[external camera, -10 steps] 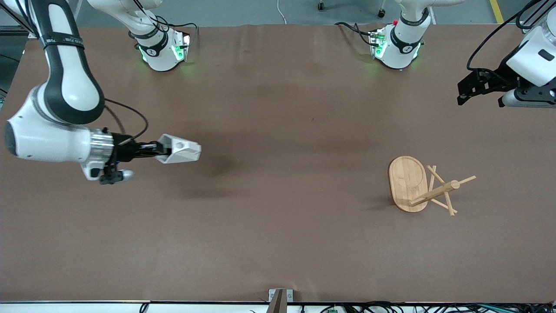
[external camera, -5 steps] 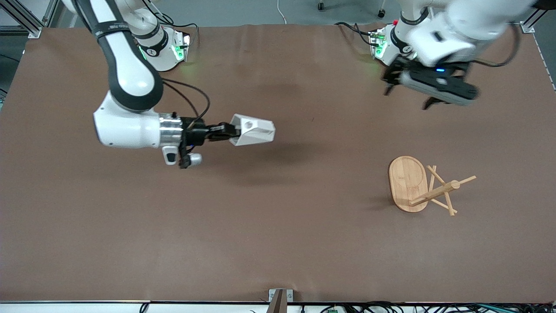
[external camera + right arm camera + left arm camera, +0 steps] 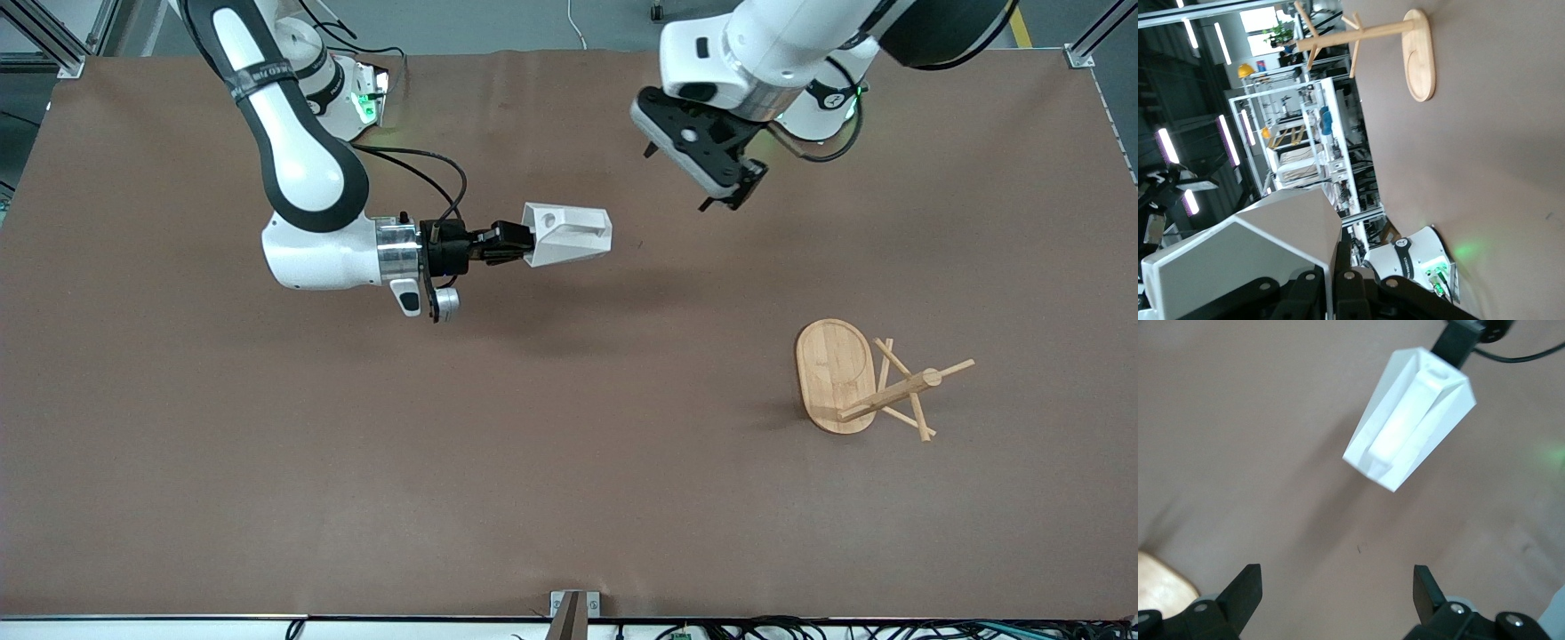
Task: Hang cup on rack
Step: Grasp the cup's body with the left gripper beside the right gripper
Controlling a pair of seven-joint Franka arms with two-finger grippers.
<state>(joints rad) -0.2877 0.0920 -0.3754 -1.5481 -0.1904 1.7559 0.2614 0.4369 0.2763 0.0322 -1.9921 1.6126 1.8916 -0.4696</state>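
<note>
Fingers of the right gripper (image 3: 508, 245) are clamped on the cup (image 3: 568, 234), held sideways in the air over the brown table (image 3: 569, 498), its empty mouth facing toward them. Fingers of the left gripper (image 3: 718, 188) stand apart, empty, above the table near the cup. Well apart from both sets of fingers, the rack (image 3: 867, 382) stands toward the left arm's end. Shelving and ceiling lights (image 3: 1228, 140) fill the room.

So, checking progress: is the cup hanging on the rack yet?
No, the right gripper holds the cup in the air, apart from the rack.
</note>
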